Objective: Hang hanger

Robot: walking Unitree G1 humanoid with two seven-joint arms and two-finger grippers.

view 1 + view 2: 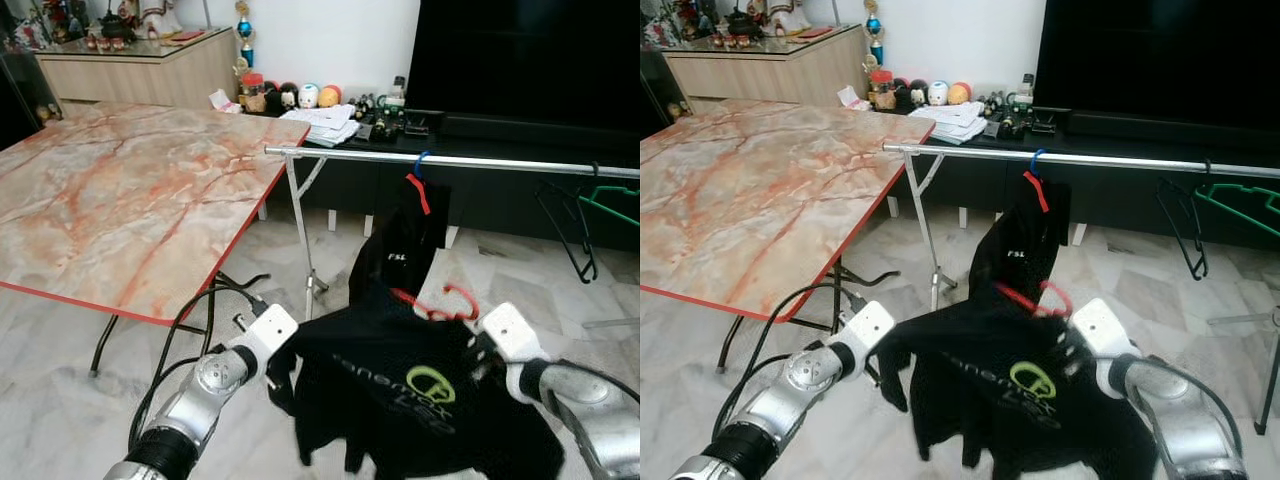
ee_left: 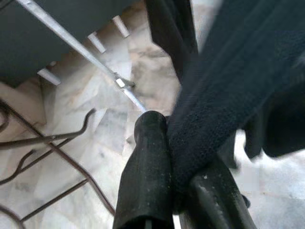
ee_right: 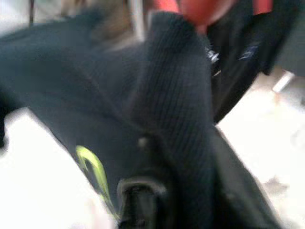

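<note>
Both the left gripper (image 1: 283, 368) and right gripper (image 1: 478, 352) have jaws clamped on the limp black shirt (image 1: 400, 385), whose stiff red hanger (image 1: 440, 305) hook is the surer hold.

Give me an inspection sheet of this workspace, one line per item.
Surface: pale marble floor; marble-top folding table on the robot's left.
Job's things: black shirt on a red hanger, held between both arms below the metal rail.
Clutter: another black garment already on the rail; empty black hanger and green hanger further right.
Grippers: left claw shut on the shirt's edge; right claw buried in the fabric, grip cannot be told.
Cables: black cables along the robot's arms.
Surroundings: dark TV, low console with figurines and papers.
</note>
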